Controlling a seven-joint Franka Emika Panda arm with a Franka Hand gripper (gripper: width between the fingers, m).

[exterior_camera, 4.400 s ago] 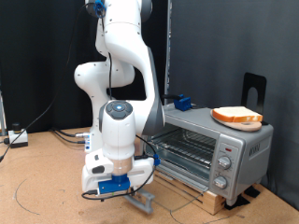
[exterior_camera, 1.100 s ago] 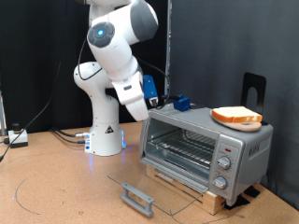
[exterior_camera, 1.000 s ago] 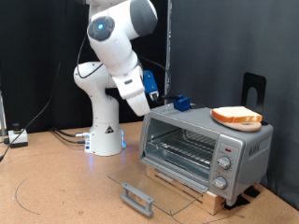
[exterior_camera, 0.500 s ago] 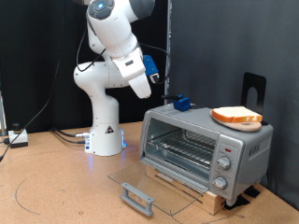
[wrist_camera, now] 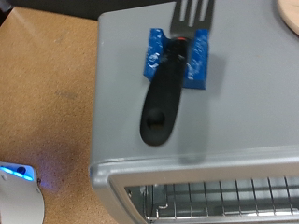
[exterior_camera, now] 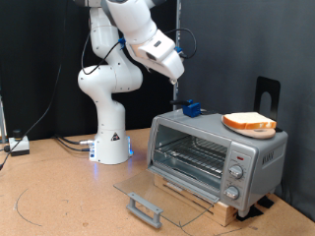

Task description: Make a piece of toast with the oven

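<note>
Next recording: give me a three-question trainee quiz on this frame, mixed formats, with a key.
1. True or false: the oven door is closed.
2. Where is the piece of toast? A) on the wire rack B) on a plate on top of the oven C) between the gripper fingers
3. Fill in: the black-handled fork rests in a ____ holder on the oven's top.

Key
1. False; the glass door lies open, flat in front.
2. B
3. blue

The gripper is raised above the oven's end at the exterior view's left, holding nothing visible.

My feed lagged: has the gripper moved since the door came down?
Yes. The gripper has risen from the floor by the glass door to above the silver-grey toaster oven.
</note>
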